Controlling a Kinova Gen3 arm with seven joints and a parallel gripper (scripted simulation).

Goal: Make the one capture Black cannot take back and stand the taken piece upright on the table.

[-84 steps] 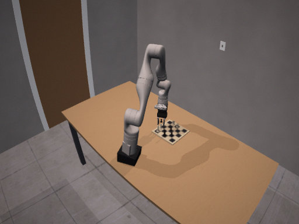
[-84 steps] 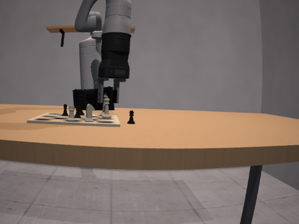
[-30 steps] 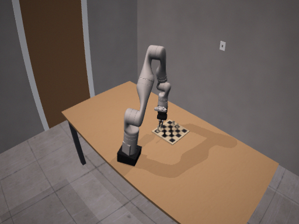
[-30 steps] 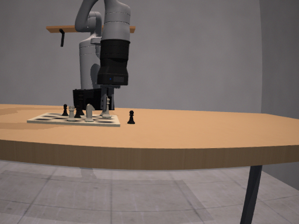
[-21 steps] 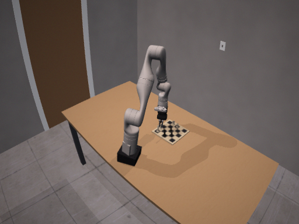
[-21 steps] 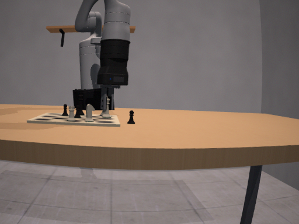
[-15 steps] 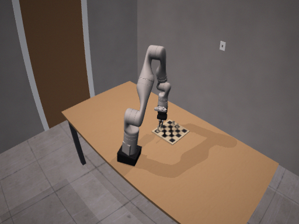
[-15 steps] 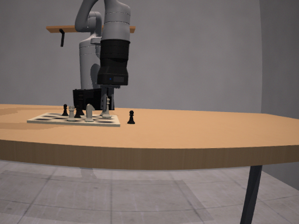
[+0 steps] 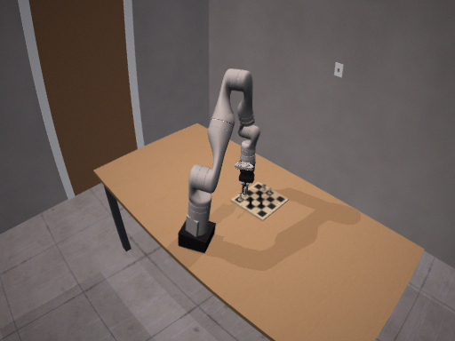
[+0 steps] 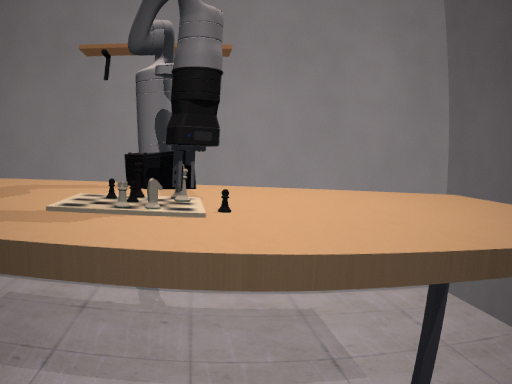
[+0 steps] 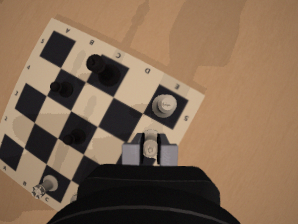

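Observation:
A small chessboard (image 9: pixel 261 217) (image 10: pixel 125 212) (image 11: pixel 193 96) lies on the table in front of the arm's base. My gripper (image 9: pixel 243 194) (image 10: pixel 183 187) (image 11: pixel 150 143) reaches straight down at the board's near corner. It is shut on a tall slender white piece (image 10: pixel 184 181) (image 11: pixel 150 143) that stands between the fingers. A black pawn (image 10: pixel 224 200) stands upright on the table just beside the board. A white knight (image 10: pixel 153 193) and a white rook (image 10: pixel 122 194) stand on the board. Another white piece (image 11: pixel 164 106) stands one square from the held one. Several black pieces (image 11: pixel 100 66) (image 11: pixel 75 137) (image 10: pixel 111 189) stand further in.
The wooden table (image 9: pixel 311 266) (image 10: pixel 310 225) carries the arm's black base (image 9: pixel 196 237) close to the board. A door and grey walls lie behind. The table edge runs near the front in the exterior view.

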